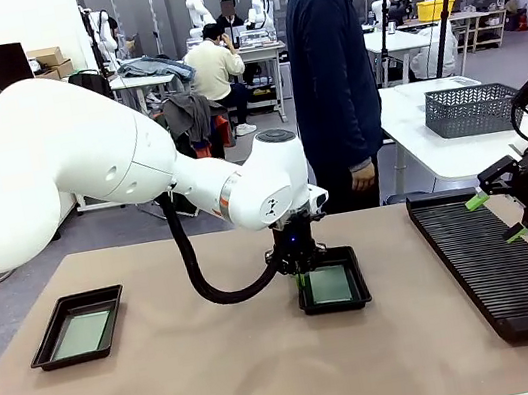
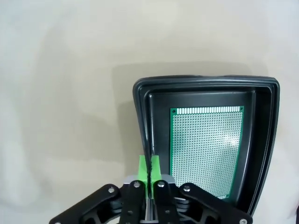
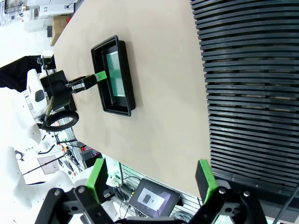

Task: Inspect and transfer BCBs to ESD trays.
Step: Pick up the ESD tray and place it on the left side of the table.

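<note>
We see a green BCB (image 2: 206,149) lying flat inside the middle ESD tray (image 2: 266,140), its long axis running along the tray's length. At that tray's near-left rim our left end effector (image 2: 149,169) has pinched fully closed on the wall, so we judge a tray grasp underway; lifting level comes next. Well right of the tray, our right end effector (image 1: 497,217) hangs wide open, empty, over the slotted rack (image 1: 499,270).
</note>
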Controlling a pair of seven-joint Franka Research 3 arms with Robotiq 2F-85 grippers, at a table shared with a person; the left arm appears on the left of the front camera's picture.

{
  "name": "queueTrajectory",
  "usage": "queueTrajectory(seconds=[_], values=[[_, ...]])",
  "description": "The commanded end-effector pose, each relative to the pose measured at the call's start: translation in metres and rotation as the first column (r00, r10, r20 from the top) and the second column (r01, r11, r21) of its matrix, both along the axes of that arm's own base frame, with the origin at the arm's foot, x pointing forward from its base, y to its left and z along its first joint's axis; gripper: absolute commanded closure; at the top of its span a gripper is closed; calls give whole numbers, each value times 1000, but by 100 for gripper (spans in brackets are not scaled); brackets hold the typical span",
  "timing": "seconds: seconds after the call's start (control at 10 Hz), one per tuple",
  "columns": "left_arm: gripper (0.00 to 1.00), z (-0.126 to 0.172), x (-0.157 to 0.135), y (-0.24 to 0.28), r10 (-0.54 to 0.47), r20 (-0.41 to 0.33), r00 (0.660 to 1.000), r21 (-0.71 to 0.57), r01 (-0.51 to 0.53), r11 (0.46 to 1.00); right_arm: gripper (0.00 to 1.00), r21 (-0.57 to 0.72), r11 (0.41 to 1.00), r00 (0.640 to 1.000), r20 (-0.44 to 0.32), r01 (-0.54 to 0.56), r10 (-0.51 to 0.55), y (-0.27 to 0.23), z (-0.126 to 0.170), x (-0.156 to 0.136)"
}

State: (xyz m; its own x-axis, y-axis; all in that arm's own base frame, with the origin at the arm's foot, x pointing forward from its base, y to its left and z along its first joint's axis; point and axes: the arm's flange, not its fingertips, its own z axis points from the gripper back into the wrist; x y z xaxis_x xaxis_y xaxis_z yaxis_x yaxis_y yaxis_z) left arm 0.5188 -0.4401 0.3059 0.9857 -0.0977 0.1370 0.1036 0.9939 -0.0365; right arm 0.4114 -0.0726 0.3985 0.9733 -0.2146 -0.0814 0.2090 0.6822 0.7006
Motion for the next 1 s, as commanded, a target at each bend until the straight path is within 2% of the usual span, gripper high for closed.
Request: queueTrajectory(seconds=[0.0,0.2,0.3,0.7,0.8,0.9], values=[[100,-1,2,-1,17,10,1000,23,-17,1000,0,-7,1000,1000,2,17,-17,1,0,-2],[100,0,2,1,39,0,999,5,-39,999,0,-7,1000,1000,2,17,-17,1,0,-2],[100,1,1,0,2,1,1000,-1,-2,1000,0,-7,1000,1000,2,17,-17,1,0,-2],[100,1,1,0,2,1,1000,-1,-2,1000,0,-7,1000,1000,2,17,-17,1,0,-2],[97,1,1,0,4,1,1000,-2,-4,1000,0,-7,1000,1000,2,17,-17,1,0,-2],[97,3,3,9,10,-1,1000,-50,-10,999,0,-7,1000,1000,2,17,-17,1,0,-2]])
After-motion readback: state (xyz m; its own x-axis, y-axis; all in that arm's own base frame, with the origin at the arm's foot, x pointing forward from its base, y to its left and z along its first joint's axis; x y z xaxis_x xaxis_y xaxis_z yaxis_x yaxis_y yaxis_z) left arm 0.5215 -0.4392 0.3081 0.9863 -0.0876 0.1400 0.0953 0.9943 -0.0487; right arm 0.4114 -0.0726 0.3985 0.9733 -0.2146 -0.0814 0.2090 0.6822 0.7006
